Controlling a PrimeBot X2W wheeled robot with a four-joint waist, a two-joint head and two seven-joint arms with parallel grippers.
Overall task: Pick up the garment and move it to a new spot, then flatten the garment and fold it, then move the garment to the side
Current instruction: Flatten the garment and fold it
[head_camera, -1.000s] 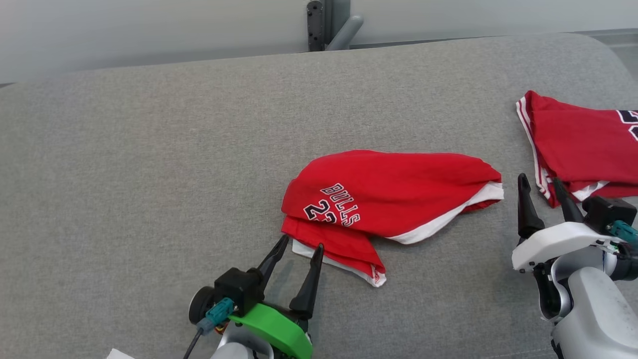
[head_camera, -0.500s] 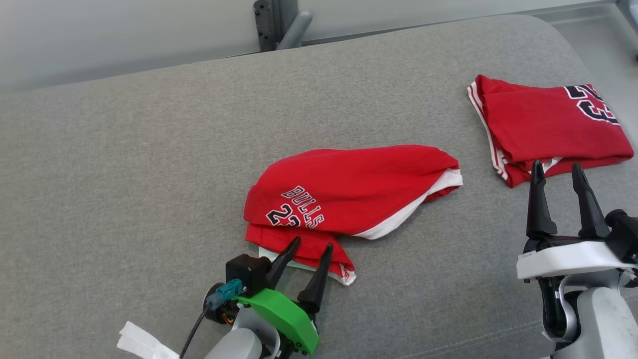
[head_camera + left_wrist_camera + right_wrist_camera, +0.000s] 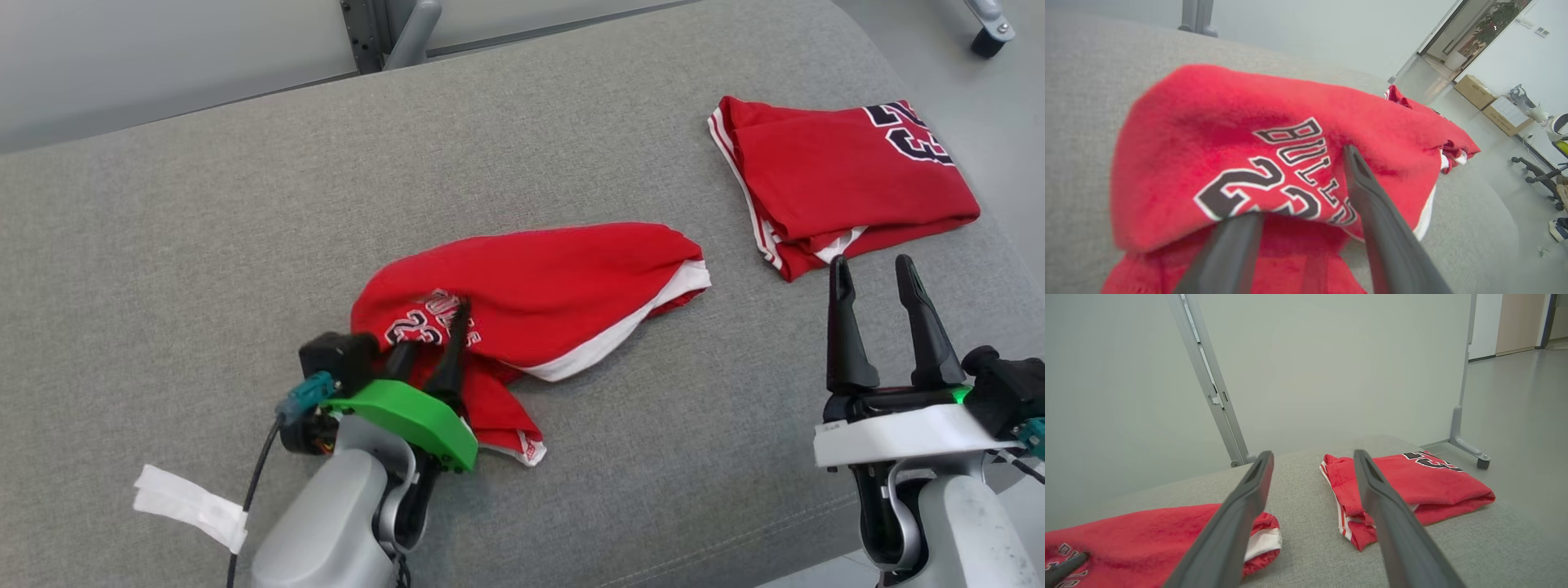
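Note:
The garment (image 3: 563,282) is a crumpled red jersey with white trim and black "BULLS 23" print, lying mid-cushion; it also appears in the left wrist view (image 3: 1208,122) and in the right wrist view (image 3: 1147,531). My left gripper (image 3: 433,335) is pushed into its near-left printed fold. In the left wrist view (image 3: 1298,183) one finger runs under the fold and the other lies on top, still apart. My right gripper (image 3: 870,265) stands open over bare cushion at the right, holding nothing; its wrist view (image 3: 1313,454) looks across the cushion.
A second red jersey (image 3: 849,171) lies folded at the far right, near the grey cushion's (image 3: 245,204) rounded right edge, with floor beyond. A white strip (image 3: 192,506) lies at the near left. A metal frame post (image 3: 392,24) stands behind the cushion.
The head camera has swung, shifting the whole scene left. My left gripper has pushed forward into the garment's printed fold, bunching it, and its fingers have drawn closer. The right gripper stays open.

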